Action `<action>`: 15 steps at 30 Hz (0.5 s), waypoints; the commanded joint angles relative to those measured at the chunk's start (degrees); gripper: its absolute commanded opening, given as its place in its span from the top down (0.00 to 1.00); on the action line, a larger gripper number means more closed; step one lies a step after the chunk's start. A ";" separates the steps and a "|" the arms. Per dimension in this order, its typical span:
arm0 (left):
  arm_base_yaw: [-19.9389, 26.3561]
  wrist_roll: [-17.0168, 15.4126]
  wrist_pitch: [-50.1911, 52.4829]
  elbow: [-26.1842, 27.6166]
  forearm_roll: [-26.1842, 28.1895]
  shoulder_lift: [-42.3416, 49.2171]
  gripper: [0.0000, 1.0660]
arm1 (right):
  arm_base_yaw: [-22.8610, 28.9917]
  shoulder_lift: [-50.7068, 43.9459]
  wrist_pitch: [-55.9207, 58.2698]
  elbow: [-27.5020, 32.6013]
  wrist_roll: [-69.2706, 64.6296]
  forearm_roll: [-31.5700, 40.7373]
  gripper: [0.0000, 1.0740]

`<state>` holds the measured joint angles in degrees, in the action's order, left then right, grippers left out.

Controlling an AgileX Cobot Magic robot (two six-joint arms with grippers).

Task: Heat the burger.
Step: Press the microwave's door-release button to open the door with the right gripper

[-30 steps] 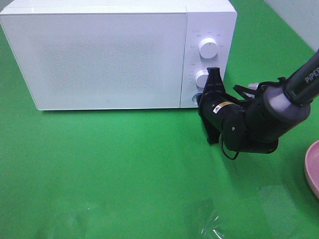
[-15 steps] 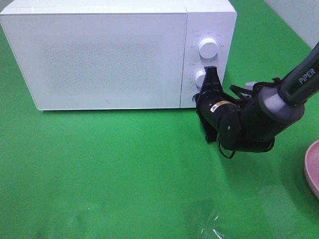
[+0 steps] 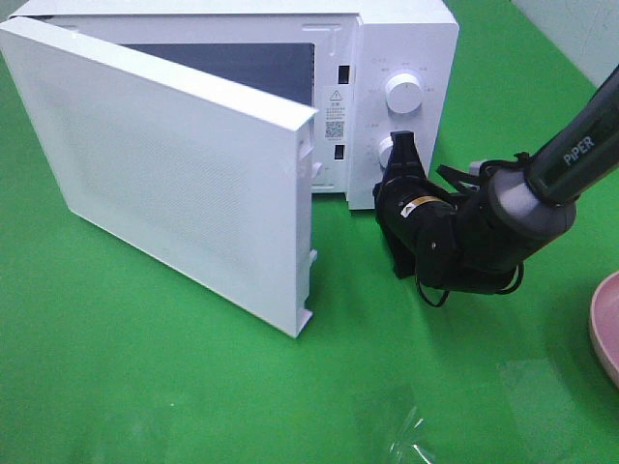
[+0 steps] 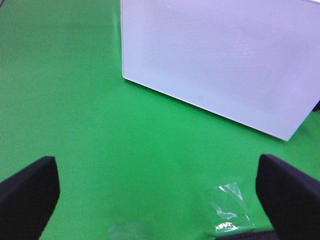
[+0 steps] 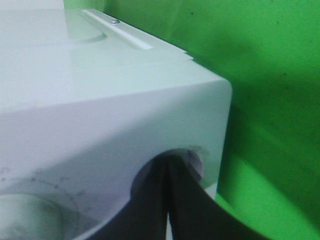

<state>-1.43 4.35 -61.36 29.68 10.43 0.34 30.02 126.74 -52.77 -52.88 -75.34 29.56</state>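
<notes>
The left end effector (image 4: 160,197) hangs wide open in front of the microwave (image 3: 406,58), holding nothing. The microwave's door (image 3: 174,174), shut half a second ago, now stands swung out, so I judge the cavity ready for loading. At the microwave's right side, the right end effector (image 3: 399,153), pinched shut, presses the release button (image 5: 194,156). Its arm (image 3: 578,152) reads "PiPER". The burger is out of sight. Only the pink plate (image 3: 607,329) shows, far right of the microwave.

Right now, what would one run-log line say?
microwave door: open | right jaws: shut, tips at panel's round button | left jaws: open, empty, over green table | burger: not in view
</notes>
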 commanded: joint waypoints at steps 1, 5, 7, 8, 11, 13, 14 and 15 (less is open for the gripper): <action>-0.34 -0.40 0.00 -0.11 0.00 0.29 0.04 | -2.81 -0.06 -11.80 -5.61 0.52 -1.43 1.00; -0.34 -0.40 0.00 -0.11 0.00 0.29 0.04 | -2.41 -0.06 -9.00 -5.44 0.34 -1.60 1.00; -0.34 -0.40 0.00 -0.11 0.00 0.29 0.04 | -2.01 -0.06 -7.91 -5.44 0.17 -1.55 1.00; -0.34 -0.40 0.00 -0.11 0.00 0.29 0.04 | -1.78 -0.06 -7.28 -5.44 0.00 -1.95 1.00; -0.34 -0.40 0.00 -0.11 0.00 0.29 0.04 | -1.26 -0.40 -5.84 -5.33 -0.17 -1.83 1.00; -0.34 -0.40 0.00 -0.11 0.00 0.29 0.04 | -1.26 -0.80 -5.04 -4.98 -0.29 -1.83 1.00; -0.34 -0.40 0.00 -0.11 0.00 0.29 0.04 | -1.26 -1.60 -3.95 -4.01 -0.34 -1.83 1.00; -0.34 -0.40 0.00 -0.11 0.00 0.29 0.04 | -1.26 -2.64 -2.29 -2.75 -0.29 -1.83 1.00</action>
<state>-1.43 4.35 -61.36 29.68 10.43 0.34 30.48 125.88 -49.22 -53.46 -75.86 31.40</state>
